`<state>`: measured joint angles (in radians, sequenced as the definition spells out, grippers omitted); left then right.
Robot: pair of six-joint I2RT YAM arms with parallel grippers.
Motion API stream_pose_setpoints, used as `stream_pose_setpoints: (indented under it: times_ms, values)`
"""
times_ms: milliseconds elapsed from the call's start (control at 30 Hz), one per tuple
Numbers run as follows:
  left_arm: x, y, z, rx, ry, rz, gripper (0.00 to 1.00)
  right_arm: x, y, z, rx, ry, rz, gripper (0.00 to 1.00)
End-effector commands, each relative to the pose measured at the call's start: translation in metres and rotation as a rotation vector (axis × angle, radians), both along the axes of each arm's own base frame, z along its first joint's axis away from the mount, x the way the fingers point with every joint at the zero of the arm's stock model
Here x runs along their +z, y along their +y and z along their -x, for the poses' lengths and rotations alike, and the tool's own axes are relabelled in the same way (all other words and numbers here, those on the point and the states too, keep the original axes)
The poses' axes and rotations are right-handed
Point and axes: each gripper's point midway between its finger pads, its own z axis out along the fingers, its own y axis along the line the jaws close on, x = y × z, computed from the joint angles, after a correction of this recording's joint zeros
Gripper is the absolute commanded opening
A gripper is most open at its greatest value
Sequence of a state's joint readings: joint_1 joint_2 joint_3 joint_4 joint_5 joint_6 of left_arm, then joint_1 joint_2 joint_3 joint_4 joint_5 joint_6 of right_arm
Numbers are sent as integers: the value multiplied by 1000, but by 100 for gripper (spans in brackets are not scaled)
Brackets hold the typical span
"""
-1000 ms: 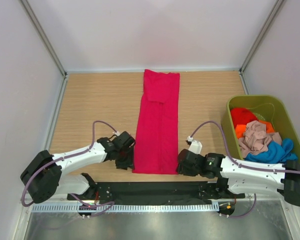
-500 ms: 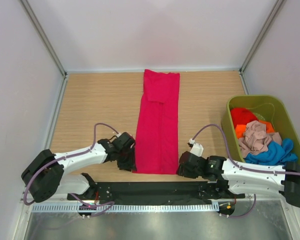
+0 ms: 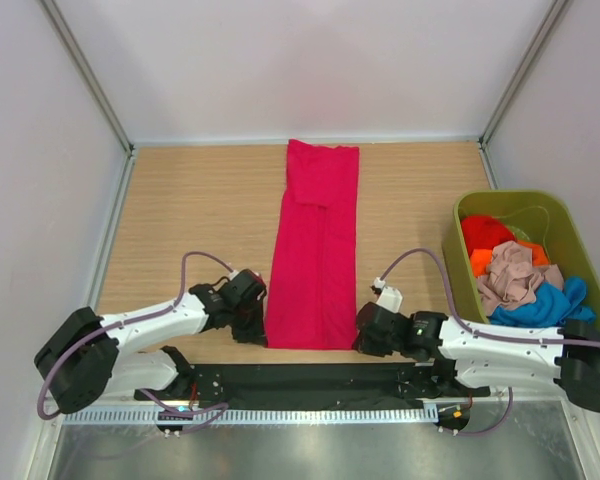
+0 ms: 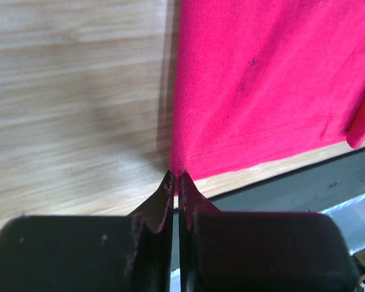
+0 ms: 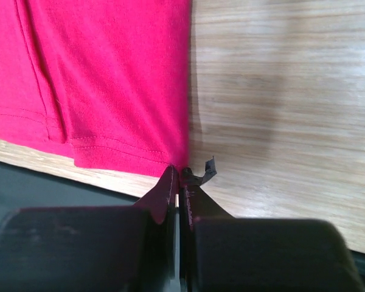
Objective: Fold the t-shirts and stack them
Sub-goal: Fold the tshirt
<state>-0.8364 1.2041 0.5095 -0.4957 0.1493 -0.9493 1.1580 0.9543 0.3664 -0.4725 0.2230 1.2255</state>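
A crimson-red t-shirt (image 3: 315, 245) lies as a long narrow strip down the middle of the wooden table, sleeves folded in. My left gripper (image 3: 259, 325) is shut on its near left hem corner (image 4: 177, 167). My right gripper (image 3: 362, 335) is shut on the near right hem corner (image 5: 181, 165). Both pairs of jaws are pressed together with red cloth pinched at their tips. More t-shirts sit crumpled in the tub: orange-red (image 3: 485, 240), beige-pink (image 3: 510, 275) and blue (image 3: 545, 305).
An olive-green plastic tub (image 3: 570, 240) stands at the right side of the table. A black mat (image 3: 310, 380) runs along the near edge between the arm bases. White walls close off the table on three sides.
Both grippers slid slightly toward the near edge, to the hem corners, and closed on them. The near hem has shifted slightly; the rest of the shirt lies as before.
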Motion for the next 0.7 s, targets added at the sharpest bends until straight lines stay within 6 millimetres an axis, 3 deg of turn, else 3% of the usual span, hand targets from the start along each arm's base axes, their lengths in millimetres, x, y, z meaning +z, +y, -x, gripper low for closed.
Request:
stream_pose_setpoints:
  times_ms: [0,300,667]
  values:
    - [5,0,11,2,17,17,1,2,-11,6,17,8,31,1]
    - [13,-7,13,-4,19,46,1,16,-2,9,80,-1,-8,1]
    - [32,-29,-8,-51,-8,39,0,47,8,-14,142,-109,77,1]
